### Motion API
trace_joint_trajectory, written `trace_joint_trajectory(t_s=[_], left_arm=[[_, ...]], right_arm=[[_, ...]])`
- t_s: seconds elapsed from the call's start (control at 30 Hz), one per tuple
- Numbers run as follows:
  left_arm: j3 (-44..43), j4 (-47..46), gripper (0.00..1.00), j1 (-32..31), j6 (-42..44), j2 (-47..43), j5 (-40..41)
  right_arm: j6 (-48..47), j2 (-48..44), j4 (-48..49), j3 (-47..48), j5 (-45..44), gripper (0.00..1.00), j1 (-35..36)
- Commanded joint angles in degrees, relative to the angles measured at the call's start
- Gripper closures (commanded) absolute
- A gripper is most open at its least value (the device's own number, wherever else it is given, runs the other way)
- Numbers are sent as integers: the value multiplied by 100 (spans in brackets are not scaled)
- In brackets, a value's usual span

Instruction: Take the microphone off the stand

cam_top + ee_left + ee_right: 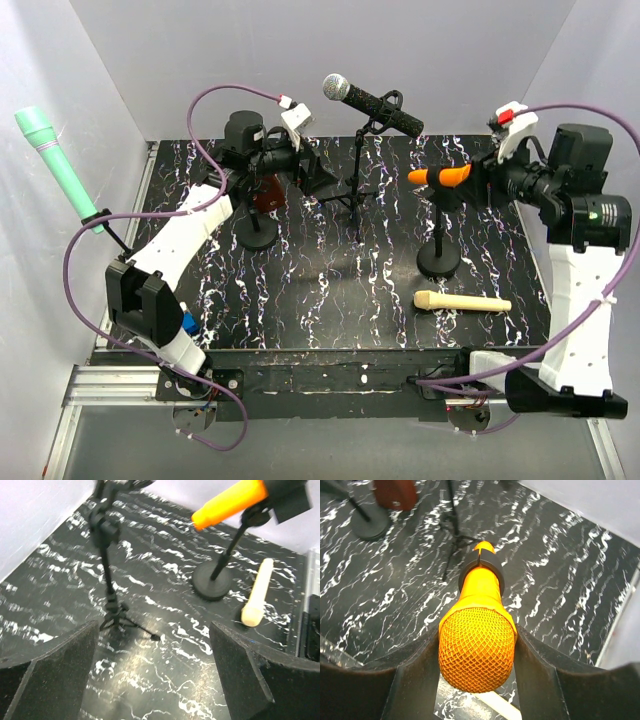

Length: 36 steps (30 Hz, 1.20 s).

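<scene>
Grip: right pincer [477, 666] held orange microphone [479, 597] by head to slide it from clip [469, 566] | left pincer [152, 675] was wide, empty.

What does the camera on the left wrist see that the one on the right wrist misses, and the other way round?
Only the left wrist view: the round base of the stand holding the orange microphone. Only the right wrist view: that microphone's mesh head, gripped by the right end effector, and a red-brown microphone. Both: a cream microphone lying on the table, the orange microphone's body and the black marbled table.
</scene>
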<state>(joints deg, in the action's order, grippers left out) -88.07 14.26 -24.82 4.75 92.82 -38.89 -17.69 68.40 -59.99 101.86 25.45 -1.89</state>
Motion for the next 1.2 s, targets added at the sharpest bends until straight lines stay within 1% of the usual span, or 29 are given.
trace_joint_trajectory(t_s=[0.0,0.1,0.17,0.2,0.27,0.33,0.4,0.43,0.5,0.57,0.63,0.73,0.87,0.97,1.03,1.1,1.17], left_arm=[[-438,-486,9,-155,96,25,-1197],[-658,-328,9,-260,139,158,-1541],[-598,-196,9,-330,263,106,-1586],[-519,-187,9,-348,280,53,-1577],[-404,-187,9,-348,342,-44,-1551],[-421,-152,8,-348,482,-88,-1542],[-613,-56,6,-348,518,-80,-1560],[-832,102,6,-348,518,-27,-1586],[-1341,706,5,-348,710,78,-1674],[-1764,1330,4,-348,1061,140,-1709],[-2037,1814,2,-339,1229,149,-1709],[-2345,2177,2,-331,1361,175,-1718],[-2241,2099,2,-322,1169,219,-1788],[-1943,1660,2,-322,791,246,-1832],[-1776,1431,2,-322,720,281,-1727],[-1644,1194,6,-322,632,325,-1735],[-1599,992,14,-322,483,369,-1788]], right_arm=[[-525,-397,487,-377,1653,65,-4],[-665,-380,637,-448,2549,66,22],[-753,-319,768,-483,2946,66,153],[-744,-258,847,-475,3018,67,180],[-736,-117,945,-370,3097,67,618],[-788,58,997,-168,3115,67,934],[-692,208,1260,-141,3106,67,1190],[-544,287,1505,-132,3106,67,1313],[-297,532,1840,8,3115,67,1559],[-95,866,1982,359,3220,68,1753],[-33,1226,2008,676,3299,70,1954],[230,1395,2498,686,3308,71,2087],[758,1491,3448,282,3299,72,2210],[934,1623,3739,264,3361,72,2333],[987,1676,3845,255,3422,72,2412],[943,1703,3802,229,3466,72,2465],[873,1703,3722,176,3466,71,2483]])
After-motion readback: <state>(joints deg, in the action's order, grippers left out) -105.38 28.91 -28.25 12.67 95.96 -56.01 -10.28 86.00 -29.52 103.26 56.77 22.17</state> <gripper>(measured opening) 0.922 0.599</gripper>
